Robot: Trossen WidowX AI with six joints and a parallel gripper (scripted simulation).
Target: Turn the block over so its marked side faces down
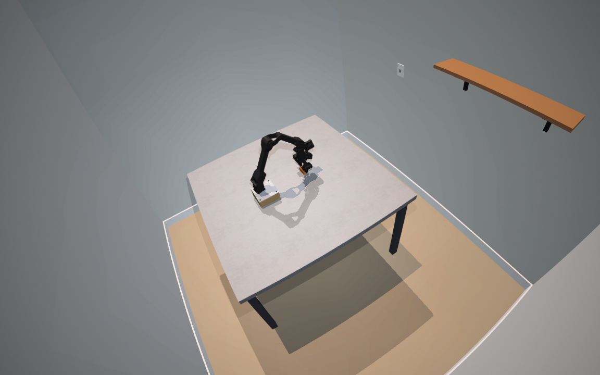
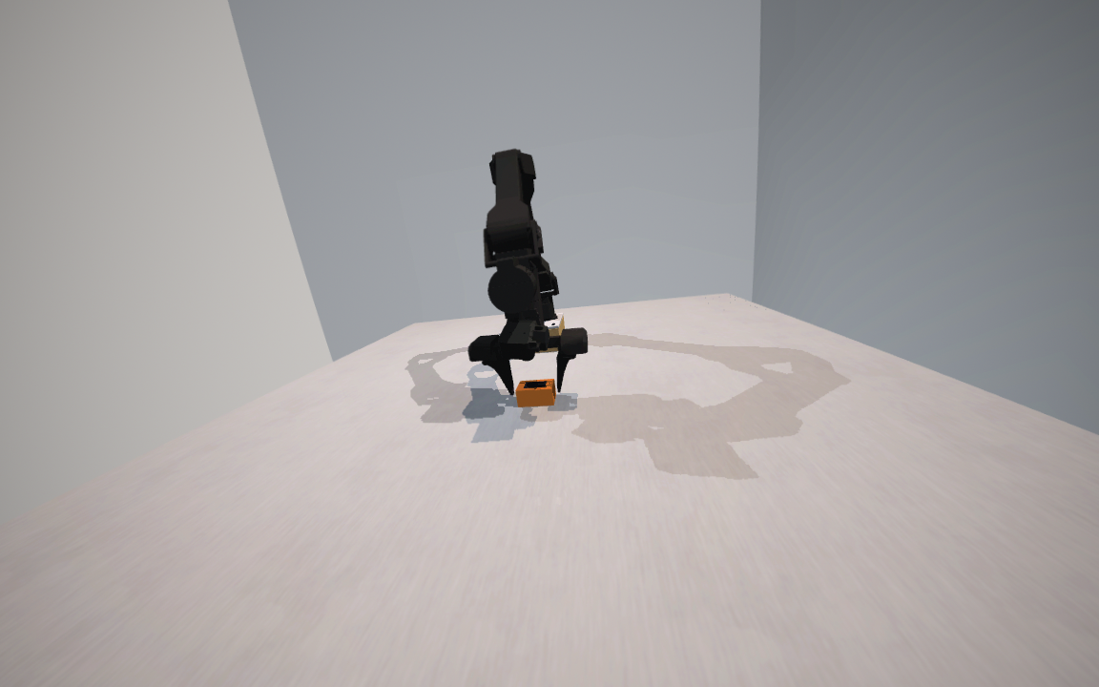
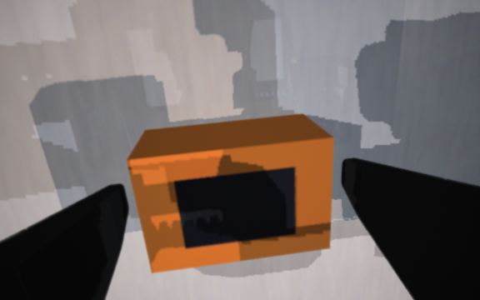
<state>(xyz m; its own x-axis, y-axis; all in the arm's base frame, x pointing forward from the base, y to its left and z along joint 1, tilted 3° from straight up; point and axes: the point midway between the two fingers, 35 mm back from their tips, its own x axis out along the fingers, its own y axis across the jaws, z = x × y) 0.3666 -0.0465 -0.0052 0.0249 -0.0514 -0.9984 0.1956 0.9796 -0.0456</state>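
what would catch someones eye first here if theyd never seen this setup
The small orange block on the pale table, its dark marked face up. Next, the black gripper, open, with one finger on each side of the block and apart from it. Off the table, a brown wall shelf stands out.
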